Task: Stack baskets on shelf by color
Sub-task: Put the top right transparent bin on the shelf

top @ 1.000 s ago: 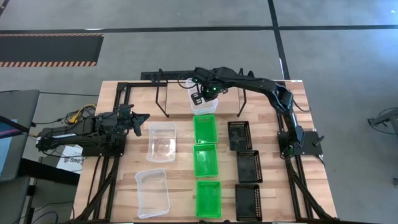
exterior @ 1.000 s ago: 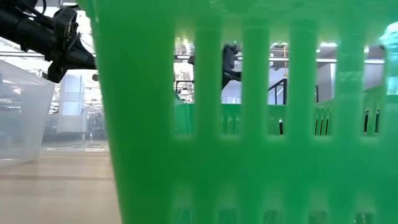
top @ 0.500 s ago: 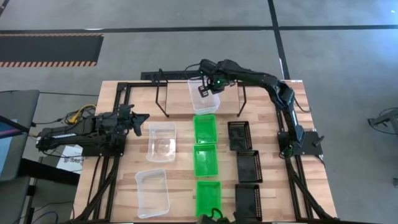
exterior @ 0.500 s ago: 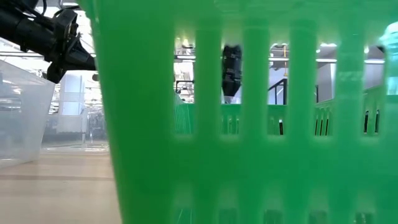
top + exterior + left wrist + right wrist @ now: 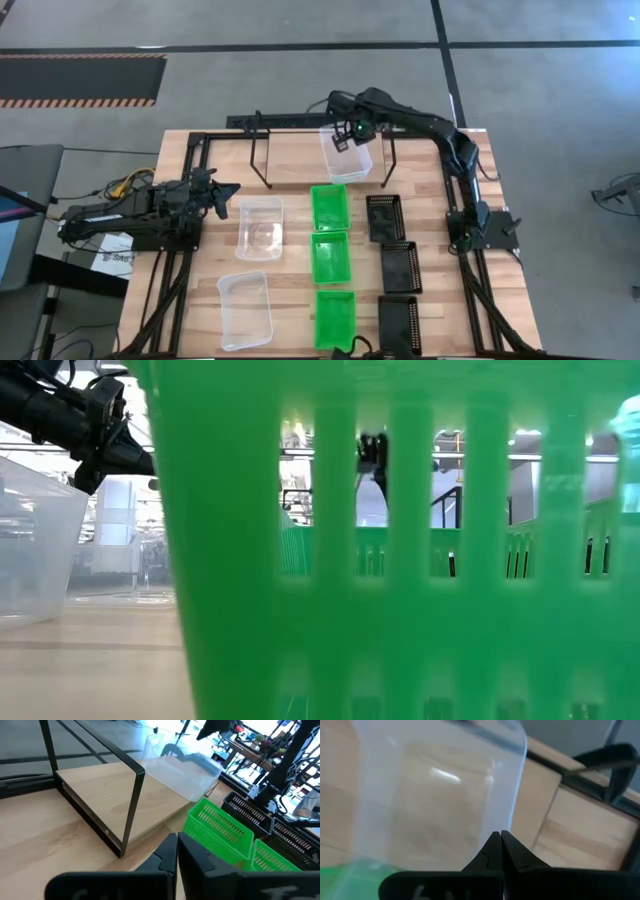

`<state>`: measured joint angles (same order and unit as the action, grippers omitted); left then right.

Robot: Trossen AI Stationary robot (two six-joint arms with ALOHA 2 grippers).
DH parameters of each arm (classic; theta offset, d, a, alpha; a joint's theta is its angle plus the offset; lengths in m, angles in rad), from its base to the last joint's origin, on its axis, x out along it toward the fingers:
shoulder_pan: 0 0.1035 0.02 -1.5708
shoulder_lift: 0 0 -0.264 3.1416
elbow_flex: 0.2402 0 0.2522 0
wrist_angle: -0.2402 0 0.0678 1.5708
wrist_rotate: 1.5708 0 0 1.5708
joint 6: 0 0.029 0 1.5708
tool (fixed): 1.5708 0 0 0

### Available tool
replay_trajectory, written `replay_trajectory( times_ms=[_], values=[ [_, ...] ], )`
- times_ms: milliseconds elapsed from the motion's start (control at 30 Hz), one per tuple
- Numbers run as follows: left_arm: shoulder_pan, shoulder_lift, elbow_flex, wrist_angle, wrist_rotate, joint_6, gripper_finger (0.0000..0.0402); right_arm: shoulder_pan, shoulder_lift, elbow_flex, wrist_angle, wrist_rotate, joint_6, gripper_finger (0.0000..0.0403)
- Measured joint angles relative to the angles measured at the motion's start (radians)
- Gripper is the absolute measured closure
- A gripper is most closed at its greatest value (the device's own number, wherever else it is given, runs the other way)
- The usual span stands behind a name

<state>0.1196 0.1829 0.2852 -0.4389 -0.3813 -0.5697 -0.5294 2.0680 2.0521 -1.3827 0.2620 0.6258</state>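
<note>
My right gripper (image 5: 351, 134) is shut at a clear basket (image 5: 346, 160), which rests on the wooden board at the table's far middle between the legs of the black wire shelf (image 5: 259, 160). Two more clear baskets (image 5: 260, 227) (image 5: 245, 308) rest flat on the table. To their right, three green baskets (image 5: 330, 255) form one column and three black mesh baskets (image 5: 400, 266) form another. My left gripper (image 5: 232, 188) waits shut at the table's left side, touching nothing. The low view is mostly blocked by a green basket (image 5: 400, 610). My right gripper's shut fingers are at the clear basket's right long side. The fingers come from above, pointing steeply down. The basket stands on the wooden board below the fingers (image 5: 185, 767).
The shelf's thin black frame (image 5: 136, 770) and legs stand close on both sides of the clear basket. The large black tube frame (image 5: 190, 160) runs along the table's sides. Bare wood (image 5: 290, 170) lies under the shelf.
My right gripper has gone up and toward the table's right edge, tipping more steeply downward. The clear basket has gone with it along the wooden board, from beyond the far green basket to a spot nearer the shelf's right legs.
</note>
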Motion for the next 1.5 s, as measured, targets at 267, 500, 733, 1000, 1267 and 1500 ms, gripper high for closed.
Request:
replay_trajectory(
  times_ms=[267, 500, 733, 1000, 1267, 1500],
  values=[
    [0.000, 0.000, 0.000, -0.001, -0.001, 0.000, 0.0401, -0.040, 0.002, 0.056, 0.250, -0.208, -0.078, 0.0402],
    [0.000, 0.000, 0.000, -0.008, -0.013, 0.000, 0.0401, -0.051, 0.055, 0.054, 0.194, -0.233, -0.111, 0.0403],
    [0.000, 0.000, 0.000, -0.024, -0.049, -0.004, 0.0401, -0.076, 0.096, 0.057, 0.194, -0.208, -0.137, 0.0403],
    [0.000, 0.000, 0.000, -0.023, -0.056, -0.011, 0.0401, -0.121, 0.133, 0.054, 0.170, -0.200, -0.165, 0.0403],
    [0.000, 0.000, 0.000, -0.023, -0.076, -0.013, 0.0402, -0.161, 0.146, 0.054, 0.145, -0.151, -0.189, 0.0403],
    [0.000, 0.000, 0.000, -0.023, -0.076, -0.015, 0.0402, -0.196, 0.145, 0.054, 0.128, -0.118, -0.193, 0.0403]
  ],
)
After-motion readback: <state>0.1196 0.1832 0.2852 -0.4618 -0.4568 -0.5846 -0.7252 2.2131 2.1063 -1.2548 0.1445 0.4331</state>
